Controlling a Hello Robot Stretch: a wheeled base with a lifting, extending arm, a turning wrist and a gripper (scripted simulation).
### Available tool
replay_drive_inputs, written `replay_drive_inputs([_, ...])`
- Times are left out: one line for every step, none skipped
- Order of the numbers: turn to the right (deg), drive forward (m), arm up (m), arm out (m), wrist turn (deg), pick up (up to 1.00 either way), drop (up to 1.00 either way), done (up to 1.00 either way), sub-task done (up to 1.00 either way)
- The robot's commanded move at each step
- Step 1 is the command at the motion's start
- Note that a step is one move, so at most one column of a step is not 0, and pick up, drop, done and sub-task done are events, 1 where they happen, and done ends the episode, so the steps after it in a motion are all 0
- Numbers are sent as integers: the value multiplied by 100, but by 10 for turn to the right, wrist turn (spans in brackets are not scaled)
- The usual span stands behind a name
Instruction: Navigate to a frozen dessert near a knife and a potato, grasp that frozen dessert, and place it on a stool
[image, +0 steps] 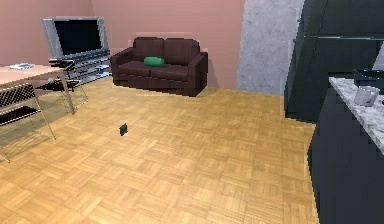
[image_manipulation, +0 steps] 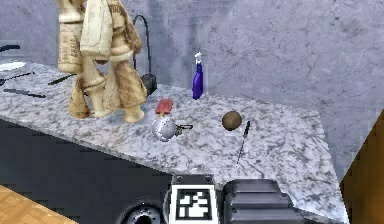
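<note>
The bottom edge cuts off the gripper (image_manipulation: 143, 215), so whether it holds anything cannot be told; mid-frame on the counter (image_manipulation: 290, 150), a red-topped blob (image_manipulation: 163, 106), hard to identify, sits left of the potato (image_manipulation: 232, 121) and knife (image_manipulation: 243, 141).

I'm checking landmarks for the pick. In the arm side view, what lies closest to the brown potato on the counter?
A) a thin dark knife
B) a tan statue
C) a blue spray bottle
A: the thin dark knife lies just right of the potato on the marble counter, nearer than the spray bottle.
</note>
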Motion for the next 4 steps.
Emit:
replay_drive_inputs([0, 0, 0, 50, 0, 0, 0, 0, 0])
replay_drive_inputs([0, 0, 0, 0, 450, 0, 0, 0, 0])
replay_drive_inputs([0, 0, 0, 0, 450, 0, 0, 0, 0])
replay_drive_inputs([0, 0, 0, 0, 450, 0, 0, 0, 0])
